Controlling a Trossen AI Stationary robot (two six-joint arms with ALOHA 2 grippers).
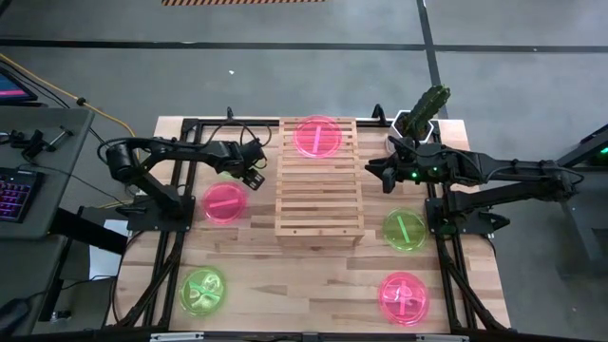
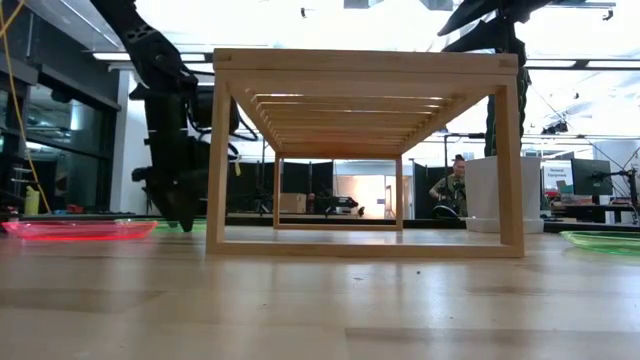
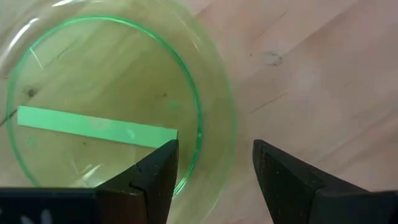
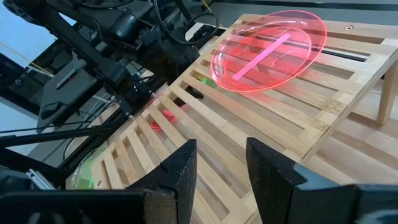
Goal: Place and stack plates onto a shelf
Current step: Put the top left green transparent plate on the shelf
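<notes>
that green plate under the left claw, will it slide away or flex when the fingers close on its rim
The green plate looks thin and translucent, so it is probably light and may skid on the smooth tabletop. The left claw is open astride its shallow rim, which may flex slightly rather than crack.

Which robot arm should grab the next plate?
Probably the left. Its tool is open right over the rim of a green plate beside the shelf. The right tool hangs open above the shelf, with no plate between its fingers.
</notes>
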